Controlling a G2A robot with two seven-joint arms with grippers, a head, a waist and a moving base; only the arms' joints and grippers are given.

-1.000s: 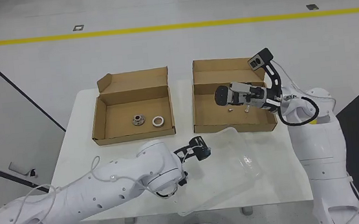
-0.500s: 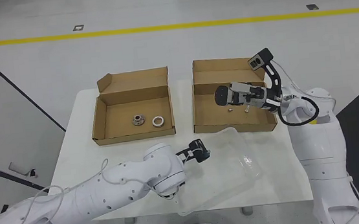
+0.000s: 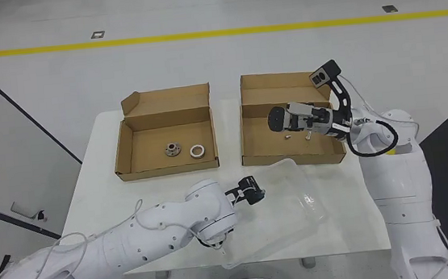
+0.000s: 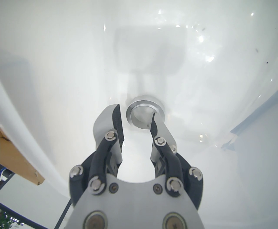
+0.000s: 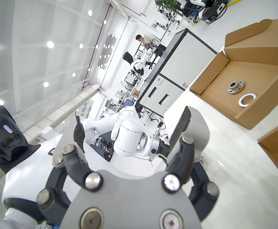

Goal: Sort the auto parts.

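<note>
Left wrist view: metal ring [image 4: 145, 103] lies in a tray [image 4: 195, 65].
Left end effector [image 4: 135, 121] is open at its rim; right end effector [image 5: 131, 116] is wide open, empty.

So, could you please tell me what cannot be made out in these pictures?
Top view: the small parts in the right box are too small to identify.
Left wrist view: a finger of the left gripper covers the ring's wall, so contact is unclear.
Right wrist view: the picture's edge cuts off the right box.
</note>
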